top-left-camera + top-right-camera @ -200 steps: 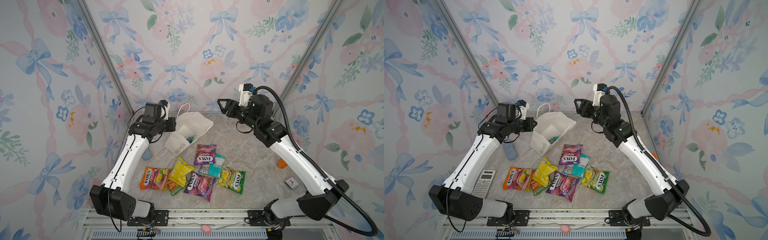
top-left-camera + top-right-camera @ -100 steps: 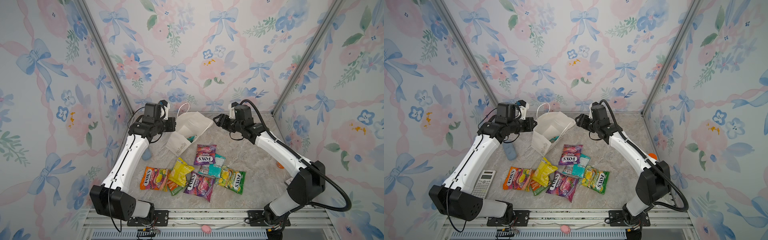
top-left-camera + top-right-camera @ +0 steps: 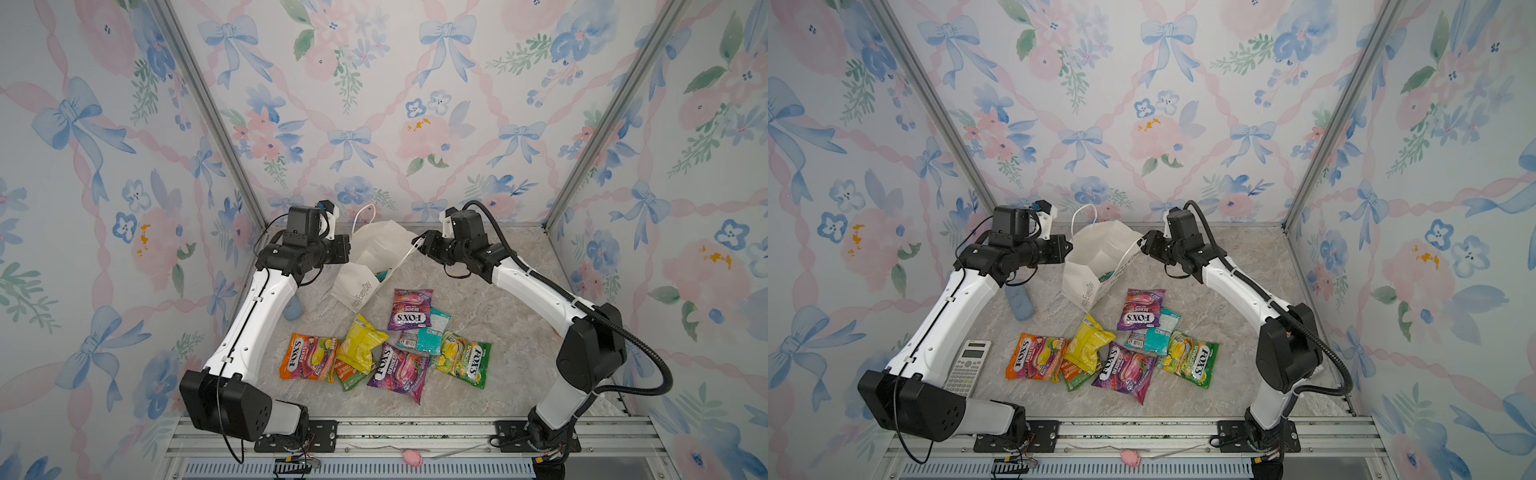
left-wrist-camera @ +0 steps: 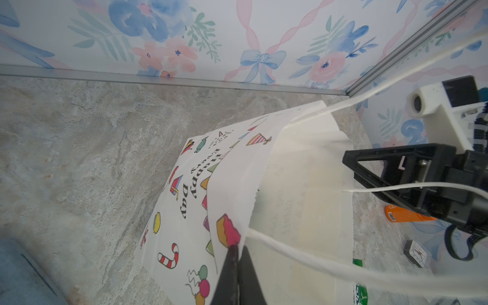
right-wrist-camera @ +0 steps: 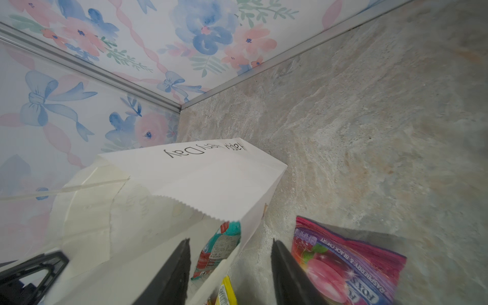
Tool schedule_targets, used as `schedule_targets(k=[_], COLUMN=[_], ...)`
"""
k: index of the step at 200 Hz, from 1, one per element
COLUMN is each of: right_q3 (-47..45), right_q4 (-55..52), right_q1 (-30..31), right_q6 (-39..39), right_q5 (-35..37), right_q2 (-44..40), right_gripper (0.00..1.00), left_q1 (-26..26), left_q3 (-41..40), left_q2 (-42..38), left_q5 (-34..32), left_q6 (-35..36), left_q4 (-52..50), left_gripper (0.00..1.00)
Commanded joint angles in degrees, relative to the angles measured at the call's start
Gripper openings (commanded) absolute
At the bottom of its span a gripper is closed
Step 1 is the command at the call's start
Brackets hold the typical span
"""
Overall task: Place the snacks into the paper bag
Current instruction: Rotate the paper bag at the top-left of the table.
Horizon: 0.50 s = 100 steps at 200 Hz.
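Marbled counter [image 3: 478,286] is carrying everything: left hand [image 4: 235,253] is pinching the paper bag [image 3: 374,249] by its rim, snacks [image 3: 361,343] are lying near its mouth, teal packet [image 5: 219,248] inside, right hand [image 5: 229,241] is hovering spread at the opposite rim.

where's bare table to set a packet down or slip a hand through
Bare table in the back corner behind the right arm, and between that arm and the snacks. Crowded: the pile itself and around the paper bag.
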Motion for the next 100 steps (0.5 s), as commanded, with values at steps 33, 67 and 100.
schedule_targets(k=[33,67,100], right_q3=[8.47,12.59,17.63], right_q4=[-1.14,-2.51,-5.82], right_q1=[1.93,2.50,2.98], right_q6=[-0.61,-1.00,-2.11], right_q5=[-1.34,-1.66,-1.75], right_q2=[4.16,6.86,10.03], right_gripper=[0.33,0.22,0.19], left_q1=[1.11,1.77,2.28], left_q3=[-0.74,-1.05,-1.10], left_q2=[0.46,0.46,0.87], left_q5=[1.59,2.24,3.08], left_q6=[2.60,3.04,3.39], left_q4=[0.98,0.98,0.95], left_gripper=[0.00,0.00,0.00])
